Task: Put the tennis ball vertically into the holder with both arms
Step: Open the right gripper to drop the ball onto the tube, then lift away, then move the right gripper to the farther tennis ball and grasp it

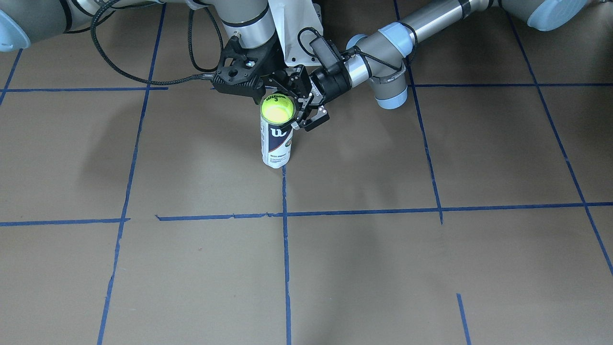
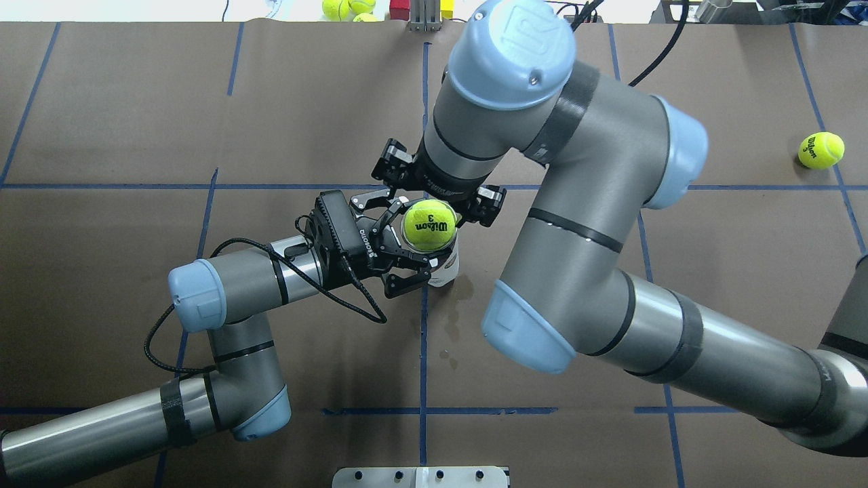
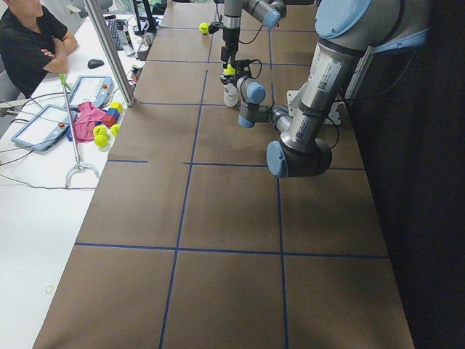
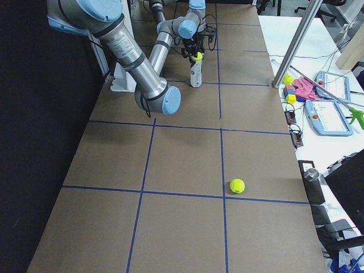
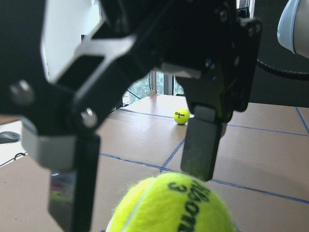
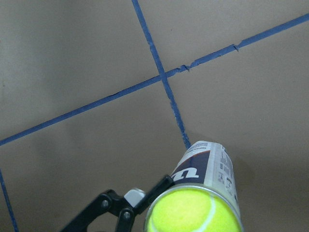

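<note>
Yellow-green felt drew our eye first in the overhead view: the tennis ball (image 2: pixel 428 225) sat at the mouth of the holder (image 2: pixel 445 270), which stood upright on the table (image 2: pixel 135 102) beside a blue tape line (image 2: pixel 424 325). The left pincer (image 2: pixel 412 240) came in level and looked clamped on the holder just under its rim. The right pincer (image 2: pixel 437 207) hung straight above, open around the ball. From the front we saw the ball sitting well into the mouth with its top showing, so we judged the insertion largely done. The side views showed the holder plumb, but too small to tell us more. In the left wrist view the right pincer's pads (image 5: pixel 200 145) flanked the top of the ball. In the right wrist view the ball filled the mouth squarely, and a left finger (image 6: pixel 118 209) touched the wall beside it. To do this step well, we thought, the left grip should hold firm while the right pincer rose straight up the holder's axis. It should stay open so its fingers cleared the rim and the left fingers just below, leaving the ball in place.
</note>
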### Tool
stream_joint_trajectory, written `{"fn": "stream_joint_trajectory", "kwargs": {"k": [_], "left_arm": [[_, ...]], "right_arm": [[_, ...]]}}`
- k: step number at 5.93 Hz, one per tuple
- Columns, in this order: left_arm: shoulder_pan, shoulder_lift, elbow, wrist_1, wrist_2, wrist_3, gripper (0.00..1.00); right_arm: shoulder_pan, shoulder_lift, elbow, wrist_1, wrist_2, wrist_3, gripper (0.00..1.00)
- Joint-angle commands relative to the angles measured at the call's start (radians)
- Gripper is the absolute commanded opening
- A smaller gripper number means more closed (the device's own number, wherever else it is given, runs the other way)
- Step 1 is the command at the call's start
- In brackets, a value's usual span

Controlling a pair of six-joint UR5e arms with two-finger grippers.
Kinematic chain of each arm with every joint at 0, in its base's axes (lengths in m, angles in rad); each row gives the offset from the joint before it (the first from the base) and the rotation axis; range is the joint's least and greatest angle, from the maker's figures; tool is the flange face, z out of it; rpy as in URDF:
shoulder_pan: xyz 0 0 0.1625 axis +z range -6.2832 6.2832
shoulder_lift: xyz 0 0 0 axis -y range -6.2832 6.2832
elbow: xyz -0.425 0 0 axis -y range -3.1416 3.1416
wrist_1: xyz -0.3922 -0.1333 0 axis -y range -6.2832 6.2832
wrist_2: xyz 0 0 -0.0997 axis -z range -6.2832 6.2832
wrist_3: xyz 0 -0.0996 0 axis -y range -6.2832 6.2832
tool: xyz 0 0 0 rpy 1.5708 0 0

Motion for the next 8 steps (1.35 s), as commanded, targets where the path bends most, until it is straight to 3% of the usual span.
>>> {"fn": "stream_joint_trajectory", "kwargs": {"k": [1, 2, 4, 7, 8], "left_arm": [[-0.001, 0.001, 0.0, -0.001, 0.002, 0.0, 0.78], [0.001, 0.002, 0.0, -0.001, 0.002, 0.0, 0.81], [0.001, 0.0, -0.004, -0.001, 0.002, -0.002, 0.87], [0.002, 0.0, -0.004, 0.0, 0.002, -0.003, 0.9], [0.004, 0.0, -0.002, 0.0, 0.002, -0.003, 0.9]], "right_arm": [[0.144, -0.1, 0.06, -0.018, 0.111, -0.029, 1.0], [0.27, -0.172, 0.062, -0.016, 0.184, -0.207, 1.0], [0.436, -0.297, 0.024, -0.018, 0.215, -0.541, 1.0], [0.524, -0.372, -0.036, -0.016, 0.244, -0.756, 1.0], [0.565, -0.416, -0.104, -0.013, 0.243, -0.892, 1.0]]}}
